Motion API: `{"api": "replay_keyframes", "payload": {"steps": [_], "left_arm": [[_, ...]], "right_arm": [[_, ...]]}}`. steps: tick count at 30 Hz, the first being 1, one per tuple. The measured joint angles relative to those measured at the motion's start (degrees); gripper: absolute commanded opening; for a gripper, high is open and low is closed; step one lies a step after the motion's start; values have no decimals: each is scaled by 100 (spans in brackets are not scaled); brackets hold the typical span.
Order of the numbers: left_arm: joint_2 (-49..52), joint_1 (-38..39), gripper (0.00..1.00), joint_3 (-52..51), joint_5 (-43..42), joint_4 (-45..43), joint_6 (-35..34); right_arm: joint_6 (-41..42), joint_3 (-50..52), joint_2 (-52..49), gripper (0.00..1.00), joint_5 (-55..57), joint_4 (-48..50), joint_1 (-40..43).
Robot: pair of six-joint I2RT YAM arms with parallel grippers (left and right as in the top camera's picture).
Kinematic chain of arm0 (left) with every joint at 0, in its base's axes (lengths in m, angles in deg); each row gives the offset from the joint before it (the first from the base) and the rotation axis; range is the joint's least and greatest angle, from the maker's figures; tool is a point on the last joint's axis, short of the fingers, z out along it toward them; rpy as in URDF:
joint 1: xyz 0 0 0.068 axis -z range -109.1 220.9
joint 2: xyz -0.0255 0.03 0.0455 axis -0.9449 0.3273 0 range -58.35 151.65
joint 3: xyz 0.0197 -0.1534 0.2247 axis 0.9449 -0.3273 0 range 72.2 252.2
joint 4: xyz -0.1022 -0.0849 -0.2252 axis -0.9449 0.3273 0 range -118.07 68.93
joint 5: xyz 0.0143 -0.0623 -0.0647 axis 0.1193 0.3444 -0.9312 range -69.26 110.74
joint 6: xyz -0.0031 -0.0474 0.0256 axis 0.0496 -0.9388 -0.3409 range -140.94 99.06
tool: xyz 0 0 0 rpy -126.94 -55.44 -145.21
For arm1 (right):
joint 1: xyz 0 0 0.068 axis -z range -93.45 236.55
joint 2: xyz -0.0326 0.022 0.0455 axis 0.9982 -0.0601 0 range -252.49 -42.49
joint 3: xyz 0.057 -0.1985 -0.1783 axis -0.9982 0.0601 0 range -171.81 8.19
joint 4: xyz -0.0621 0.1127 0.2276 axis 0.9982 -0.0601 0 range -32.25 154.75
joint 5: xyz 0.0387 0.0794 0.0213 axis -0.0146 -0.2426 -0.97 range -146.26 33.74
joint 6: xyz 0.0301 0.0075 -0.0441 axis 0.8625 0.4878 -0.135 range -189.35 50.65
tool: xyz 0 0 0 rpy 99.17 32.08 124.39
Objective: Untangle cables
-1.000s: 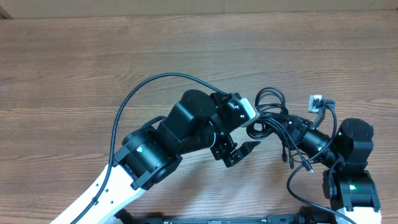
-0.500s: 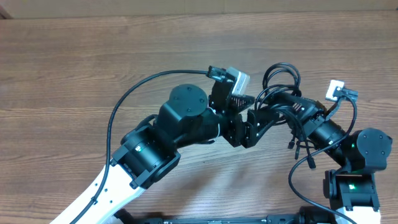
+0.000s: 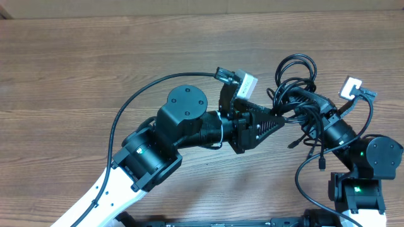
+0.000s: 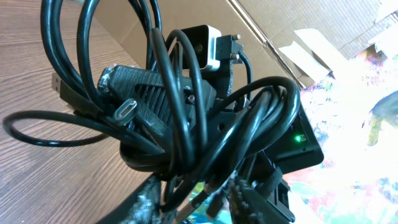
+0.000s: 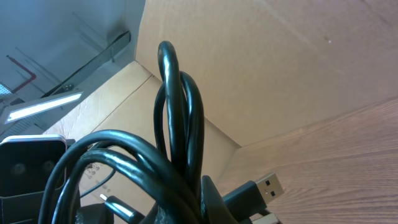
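Since the earlier overhead frame, the left end effector (image 3: pixel 278 120) has swung in and narrowed about strands of the cables (image 4: pixel 180 124), clamping unconfirmed, while the right end effector (image 3: pixel 302 104), closed on them, holds them above the surface (image 3: pixel 95 63), probably permitting separation.

Broad bare table (image 3: pixel 82 57) left of and beyond the cable bundle (image 3: pixel 309 120), open to any passing gripper. Near-left approach to the bundle filled by the left arm (image 3: pixel 186 120), with the left gripper (image 3: pixel 279 119) nosed into the loops. Near-right approach taken up by the right arm (image 3: pixel 369 154), with the right gripper (image 3: pixel 295 101) buried among the strands. Only a narrow wedge of wood nearer than the bundle, between both arms, crossed by dangling plug ends (image 3: pixel 322 166).
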Motion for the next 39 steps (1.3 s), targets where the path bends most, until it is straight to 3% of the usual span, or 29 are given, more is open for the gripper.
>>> {"api": "replay_keyframes", "payload": {"steps": [6,10,17,23,30,34,39], "left_arm": [[7,0,30,0,0,0,-2],[142,0,20,0,-61,-170,-160],[356,42,23,0,-302,-774,-363],[356,50,29,0,-345,-820,-496],[356,50,29,0,-369,-833,-516],[398,87,14,0,-188,-841,-516],[697,87,14,0,-164,-1228,-656]], "right_arm": [[7,0,0,4,-55,57,4],[7,0,0,4,-48,52,44],[28,0,2,4,-28,39,68],[-52,0,0,4,-52,-105,66],[-101,0,0,4,-66,-114,68],[-103,0,0,4,-92,-120,68],[-208,0,-13,4,-103,-413,72]]}}
